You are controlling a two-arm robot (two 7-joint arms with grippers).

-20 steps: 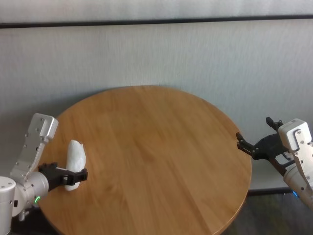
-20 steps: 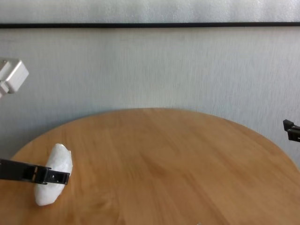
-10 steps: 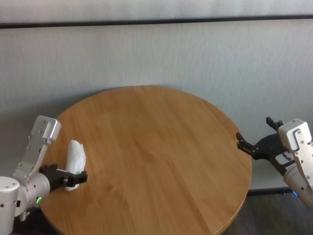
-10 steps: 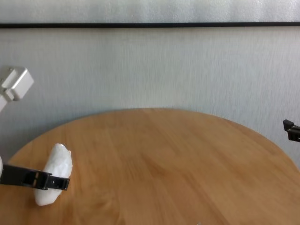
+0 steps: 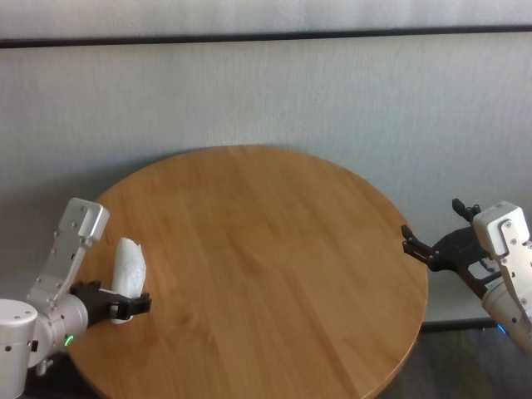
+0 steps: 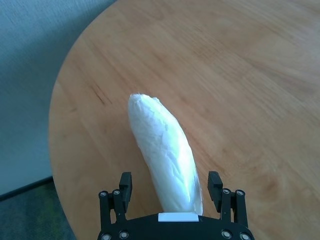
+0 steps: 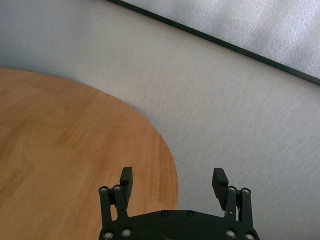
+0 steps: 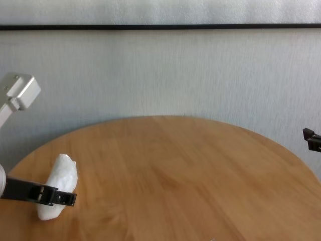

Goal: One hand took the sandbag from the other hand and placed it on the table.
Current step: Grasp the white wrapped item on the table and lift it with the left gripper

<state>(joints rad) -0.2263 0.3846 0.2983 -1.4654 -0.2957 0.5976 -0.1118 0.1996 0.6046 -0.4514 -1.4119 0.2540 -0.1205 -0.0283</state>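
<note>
The sandbag (image 5: 128,268) lies on the round wooden worktop (image 5: 274,266) at lower left of the head view, close to the rim, long axis running away from the left gripper (image 5: 133,306). That gripper, with the green light on its wrist, straddles the bag's near end; the left wrist view shows the fingers (image 6: 125,183) spread wide on either side of the sandbag (image 6: 165,159), with a gap each side, so nothing is gripped. The right gripper (image 5: 420,247) hangs off the worktop's rim at right-centre of the head view, fingers (image 7: 127,178) apart and empty, with only worktop (image 7: 75,165) edge and wall in front of it. Judged from this, the bag has yet to be grasped, and the left gripper is lowering around it, about to close on it; whether the handover will go the way the task says can't be told here. Against the earlier frames: the left gripper has come down a little, in the chest view the fingers (image 8: 59,197) now cross lower on the sandbag (image 8: 60,193) than a second ago, and the white box on the arm has shifted right. The bag itself has not moved, and the right arm is unchanged.
</note>
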